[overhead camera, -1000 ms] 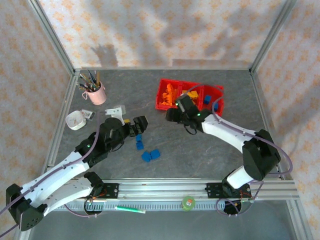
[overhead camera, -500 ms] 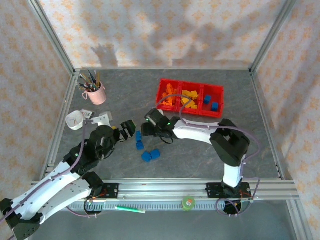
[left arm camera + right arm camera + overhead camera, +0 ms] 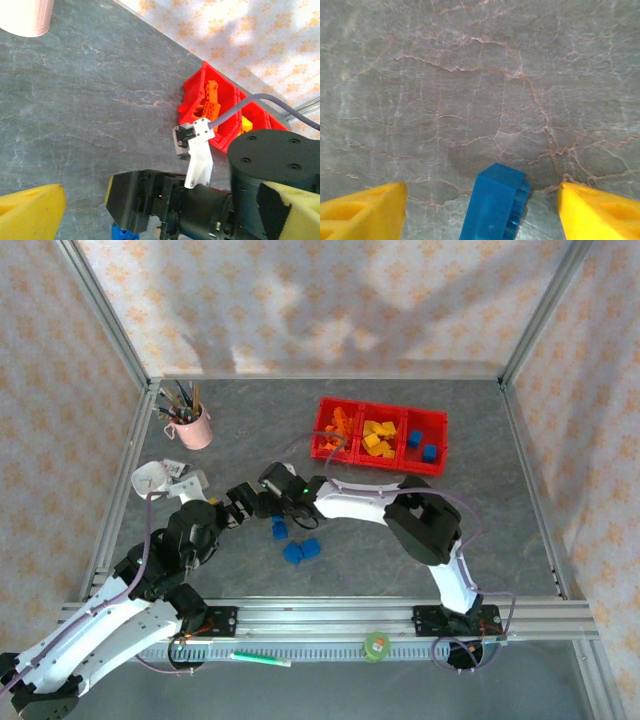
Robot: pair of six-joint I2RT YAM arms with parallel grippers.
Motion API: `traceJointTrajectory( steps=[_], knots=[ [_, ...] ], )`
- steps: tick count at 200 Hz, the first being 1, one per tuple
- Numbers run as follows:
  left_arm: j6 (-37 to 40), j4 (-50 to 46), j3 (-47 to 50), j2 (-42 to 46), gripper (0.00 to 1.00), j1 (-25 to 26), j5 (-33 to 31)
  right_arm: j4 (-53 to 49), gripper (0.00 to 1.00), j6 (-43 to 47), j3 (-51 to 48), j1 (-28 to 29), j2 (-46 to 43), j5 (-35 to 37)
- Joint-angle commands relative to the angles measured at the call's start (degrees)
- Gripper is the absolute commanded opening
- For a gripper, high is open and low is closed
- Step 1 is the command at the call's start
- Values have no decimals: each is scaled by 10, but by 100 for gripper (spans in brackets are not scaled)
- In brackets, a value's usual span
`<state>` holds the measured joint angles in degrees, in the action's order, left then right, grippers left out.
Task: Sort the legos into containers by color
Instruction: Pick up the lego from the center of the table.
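Note:
The red containers (image 3: 434, 456) stand at the back right, holding orange legos (image 3: 335, 430), yellow legos (image 3: 378, 435) and blue legos (image 3: 421, 446) in separate bins. Loose blue legos (image 3: 300, 551) lie mid-table. My right gripper (image 3: 268, 505) hangs low over the table, open. A blue brick (image 3: 495, 205) stands between its yellow fingers (image 3: 365, 210), touching neither. My left gripper (image 3: 237, 508) is wide open right beside it, with the right gripper's black body between its fingertips (image 3: 30, 210). The containers (image 3: 200, 95) lie beyond, and a blue brick (image 3: 122, 234) peeks out under the right gripper.
A pink cup of pens (image 3: 193, 425) stands at the back left, and a small white round object (image 3: 150, 480) sits near the left frame. The two grippers are crowded together left of centre. Metal frame posts border the table.
My right arm has swung from the red containers leftward and down to the loose blue bricks. My left arm has drawn back toward the left, still wide open.

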<state>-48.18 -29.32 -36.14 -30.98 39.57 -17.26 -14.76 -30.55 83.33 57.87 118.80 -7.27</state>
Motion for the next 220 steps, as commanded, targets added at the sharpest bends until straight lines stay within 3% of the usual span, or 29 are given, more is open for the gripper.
traceJointTrajectory(
  steps=[1, 121, 171, 220],
  knots=[
    [-8, -15, 6, 7, 99, -6, -20, -32, 72, 3, 25, 2, 21, 8],
    [-2, 13, 9, -13, 99, -7, 10, -51, 27, 9, 27, 3, 25, 31],
    [7, 33, 2, -25, 99, -7, 36, -46, 21, 11, -14, -9, -59, 51],
    [35, 81, -16, -73, 99, -7, 77, -25, 18, 1, -121, -78, -190, 52]
  ],
)
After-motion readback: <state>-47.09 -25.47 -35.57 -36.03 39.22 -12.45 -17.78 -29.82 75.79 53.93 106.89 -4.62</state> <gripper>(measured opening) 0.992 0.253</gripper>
